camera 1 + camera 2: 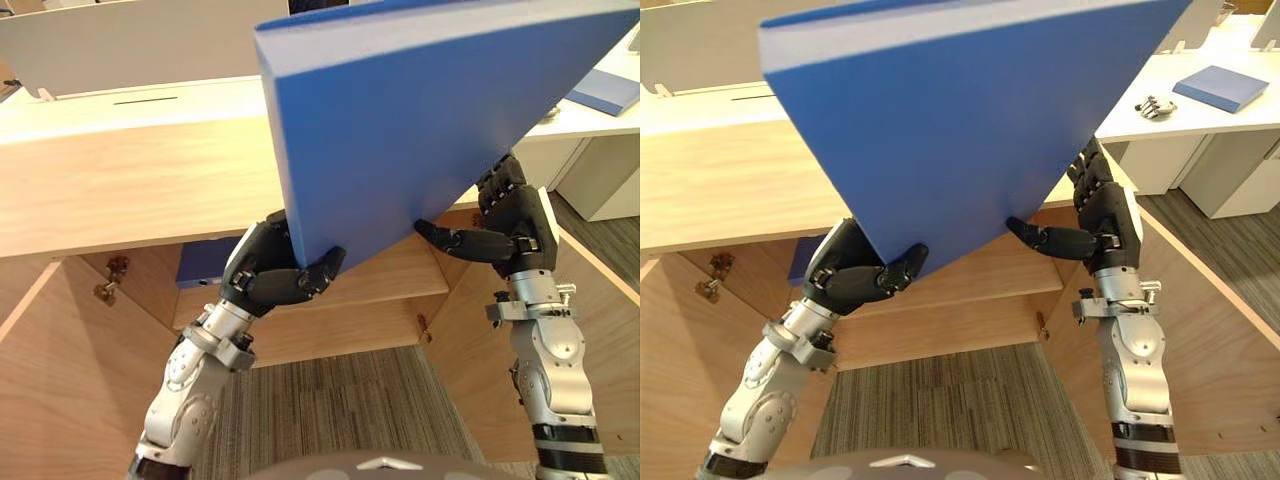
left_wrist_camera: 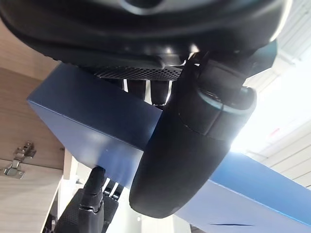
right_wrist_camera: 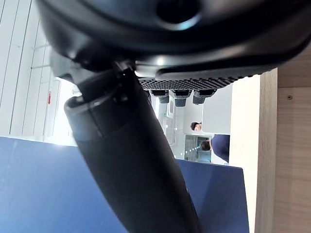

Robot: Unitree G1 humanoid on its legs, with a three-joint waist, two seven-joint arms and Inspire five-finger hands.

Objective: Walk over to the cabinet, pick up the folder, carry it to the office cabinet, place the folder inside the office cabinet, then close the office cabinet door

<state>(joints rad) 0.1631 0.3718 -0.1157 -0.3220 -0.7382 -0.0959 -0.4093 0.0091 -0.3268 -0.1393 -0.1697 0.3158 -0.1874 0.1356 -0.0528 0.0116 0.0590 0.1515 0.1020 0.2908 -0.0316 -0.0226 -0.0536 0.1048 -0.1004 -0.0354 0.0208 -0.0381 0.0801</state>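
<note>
Pickup done: my left hand [image 1: 272, 275] at seven o'clock pinches the folder, right hand [image 1: 512, 232] at four is open at its edge. Left: shelving it in the cabinet [image 1: 400, 285], shutting its door [image 1: 60, 390].

Office: wooden cabinet [image 1: 120, 190], white desk [image 1: 1200, 112]

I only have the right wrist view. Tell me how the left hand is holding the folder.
Observer: The left hand clamps the folder at its lowest corner, thumb across the front face and fingers behind it.
Operator: Describe what's ahead of the robot.
Observer: A wooden cabinet stands open below the raised folder, its doors swung out to either side.
Operator: Report what's inside.
Observer: A shelf runs across it, and a blue object sits at the shelf's left end, behind the left hand. I can't tell what it is.
</note>
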